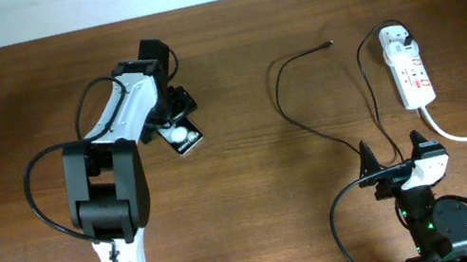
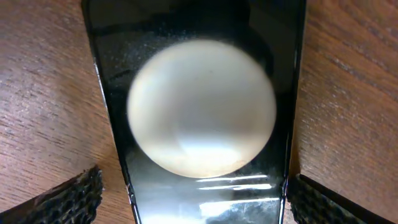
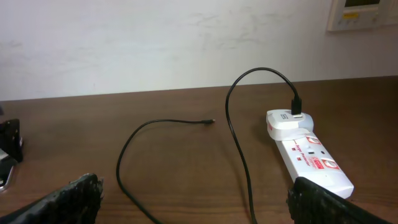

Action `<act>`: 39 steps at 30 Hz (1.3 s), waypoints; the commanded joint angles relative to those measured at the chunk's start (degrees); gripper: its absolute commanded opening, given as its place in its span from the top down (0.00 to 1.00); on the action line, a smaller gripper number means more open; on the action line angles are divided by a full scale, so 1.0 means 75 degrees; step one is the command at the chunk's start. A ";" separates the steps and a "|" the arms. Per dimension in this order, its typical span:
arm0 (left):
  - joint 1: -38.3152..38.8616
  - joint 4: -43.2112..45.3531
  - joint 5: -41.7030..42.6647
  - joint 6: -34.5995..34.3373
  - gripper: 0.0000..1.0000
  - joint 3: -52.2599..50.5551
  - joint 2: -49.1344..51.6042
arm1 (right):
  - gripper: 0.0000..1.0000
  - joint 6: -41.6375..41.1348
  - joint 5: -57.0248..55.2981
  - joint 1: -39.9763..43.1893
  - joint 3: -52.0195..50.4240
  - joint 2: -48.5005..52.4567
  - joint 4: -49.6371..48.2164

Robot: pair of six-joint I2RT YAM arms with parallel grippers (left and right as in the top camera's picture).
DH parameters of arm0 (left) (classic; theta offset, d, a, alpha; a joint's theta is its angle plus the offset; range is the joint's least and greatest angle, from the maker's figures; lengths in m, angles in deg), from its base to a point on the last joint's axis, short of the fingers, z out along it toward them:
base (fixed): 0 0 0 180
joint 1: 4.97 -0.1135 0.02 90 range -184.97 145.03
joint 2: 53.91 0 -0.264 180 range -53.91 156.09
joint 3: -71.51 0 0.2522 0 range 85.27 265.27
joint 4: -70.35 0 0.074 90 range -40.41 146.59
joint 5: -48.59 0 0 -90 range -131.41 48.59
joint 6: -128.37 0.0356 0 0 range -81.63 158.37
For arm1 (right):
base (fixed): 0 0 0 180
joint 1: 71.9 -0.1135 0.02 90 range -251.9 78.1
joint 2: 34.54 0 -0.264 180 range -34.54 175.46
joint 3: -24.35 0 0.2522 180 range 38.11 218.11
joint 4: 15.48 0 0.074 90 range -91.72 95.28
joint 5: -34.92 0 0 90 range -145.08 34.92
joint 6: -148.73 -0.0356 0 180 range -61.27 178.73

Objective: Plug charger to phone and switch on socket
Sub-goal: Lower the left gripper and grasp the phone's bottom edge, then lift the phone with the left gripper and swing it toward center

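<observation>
1. On the left half of the table (image 1: 261,232), the phone (image 1: 185,139) lies flat, face down.
2. Left gripper (image 2: 196,202): fingers (image 2: 68,199) spread, straddling the phone; contact unclear.
3. Charger (image 3: 227,102): adapter sits in the socket (image 1: 414,80); connector tip lies loose, well apart from the phone.
4. Right gripper (image 1: 399,158): released, holding nothing.

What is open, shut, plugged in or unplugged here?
Phone: flat on the table, unplugged.
Power strip: switch state unclear.
Charger: plugged into the power strip, other end lying free.
Left gripper: open around the phone.
Right gripper: open, empty.
</observation>
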 commanded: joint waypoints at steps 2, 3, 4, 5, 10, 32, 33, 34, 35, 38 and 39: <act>0.0035 0.0134 0.0670 -0.1107 0.01 -0.0941 0.1839 | 0.01 0.0055 -0.0017 -0.0044 -0.0067 -0.0061 0.0006; 0.0035 0.0157 0.0667 -0.1250 0.01 -0.0941 0.1839 | 0.01 0.0055 -0.0015 -0.0044 -0.0067 -0.0061 0.0006; 0.0035 0.0233 0.0673 -0.1271 0.00 -0.0941 0.1839 | 0.01 0.0055 -0.0017 -0.0044 -0.0067 -0.0061 0.0003; 0.0035 0.0271 0.0673 -0.1271 0.02 -0.0941 0.1839 | 0.01 0.0055 -0.0017 -0.0044 -0.0067 -0.0061 0.0003; 0.0035 0.0265 0.0764 -0.1265 0.25 -0.0941 0.1839 | 0.01 0.0055 -0.0017 -0.0044 -0.0067 -0.0061 0.0006; -0.0146 -0.5453 0.0085 -0.0105 0.41 0.6397 0.1332 | 0.01 0.0055 -0.0017 -0.0044 -0.0067 -0.0061 0.0006; -0.0125 -0.5453 0.0219 0.0085 0.41 0.6397 0.1113 | 0.01 0.0055 -0.0017 -0.0044 -0.0067 -0.0061 0.0006; -0.0108 -0.5453 0.0405 0.0455 0.41 0.6394 0.0784 | 0.01 0.0055 -0.0017 -0.0044 -0.0067 -0.0061 0.0006; -0.0108 -0.5453 0.0571 0.0711 0.42 0.6394 0.0548 | 0.01 0.0055 -0.0015 -0.0044 -0.0067 -0.0061 0.0006; -0.0108 -0.5453 0.1102 0.1413 0.43 0.6373 -0.0697 | 0.01 0.0055 -0.0017 -0.0044 -0.0067 -0.0061 0.0003; -0.0108 -0.5453 0.1131 0.1687 0.43 0.6336 -0.1195 | 0.01 0.0055 -0.0017 -0.0044 -0.0067 -0.0061 0.0006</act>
